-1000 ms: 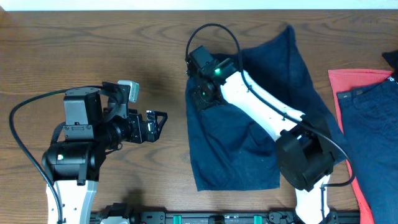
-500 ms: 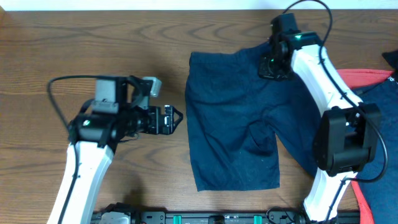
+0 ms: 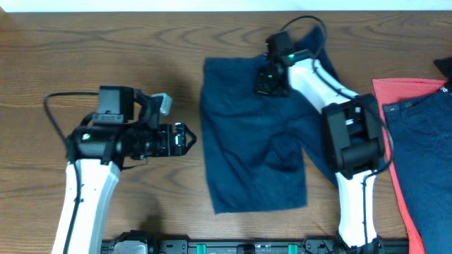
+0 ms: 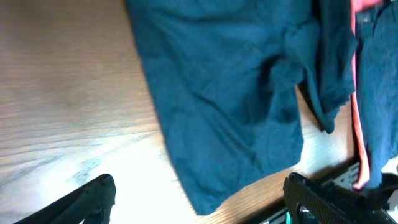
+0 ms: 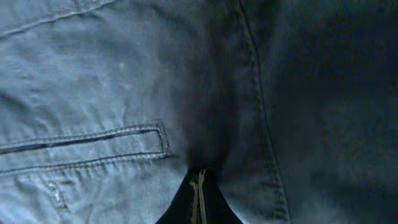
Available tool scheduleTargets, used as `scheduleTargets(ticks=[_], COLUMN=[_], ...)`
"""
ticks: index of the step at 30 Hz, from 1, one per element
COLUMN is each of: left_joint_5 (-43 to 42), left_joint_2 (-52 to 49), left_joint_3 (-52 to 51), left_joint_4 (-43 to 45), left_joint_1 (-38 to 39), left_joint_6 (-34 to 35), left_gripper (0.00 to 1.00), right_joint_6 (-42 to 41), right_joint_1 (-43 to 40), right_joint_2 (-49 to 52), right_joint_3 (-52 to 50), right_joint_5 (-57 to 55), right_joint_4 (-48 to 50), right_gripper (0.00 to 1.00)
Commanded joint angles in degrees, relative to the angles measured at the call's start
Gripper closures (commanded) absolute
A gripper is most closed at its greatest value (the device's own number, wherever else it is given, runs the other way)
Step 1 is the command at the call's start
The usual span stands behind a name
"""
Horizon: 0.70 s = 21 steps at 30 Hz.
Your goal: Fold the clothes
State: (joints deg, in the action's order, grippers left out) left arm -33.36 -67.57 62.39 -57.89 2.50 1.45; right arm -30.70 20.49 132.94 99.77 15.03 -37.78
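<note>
The dark navy shorts lie mostly flat in the middle of the table, with a fold near the right leg. They also fill the upper part of the left wrist view. My right gripper sits at the shorts' top edge and is shut, pinching the fabric; in the right wrist view the closed fingertips press into the denim next to a stitched pocket slit. My left gripper is open and empty, just left of the shorts' left edge, with its fingers wide apart over the wood.
A coral-red garment and another dark blue garment lie at the table's right edge. A black rail runs along the front edge. Bare wood lies to the left.
My right gripper swung from the shorts' upper left to the far right, then back to the top middle, dragging the fabric. The shorts shifted a little left. The left arm moved slightly.
</note>
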Motion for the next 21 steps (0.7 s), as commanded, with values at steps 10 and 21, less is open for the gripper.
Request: scheduleTargets(ticks=[10,21], left_joint_5=[22.58,22.16], left_joint_2=[3.96,-6.01], left_joint_3=[1.81,1.22], left_joint_4=[-1.86,-1.60], left_joint_1=[-1.09,-1.09], left_joint_6=[-1.38,-0.46], left_gripper=[0.12,0.22], right_joint_6=[17.64,23.50], right_joint_1=[22.32,11.02], right_joint_2=[5.88,-10.19], right_joint_3=[-1.99,-1.99], right_joint_5=[1.86,-3.89], right_joint_4=[-8.13,-11.47], right_gripper=[0.99,0.60])
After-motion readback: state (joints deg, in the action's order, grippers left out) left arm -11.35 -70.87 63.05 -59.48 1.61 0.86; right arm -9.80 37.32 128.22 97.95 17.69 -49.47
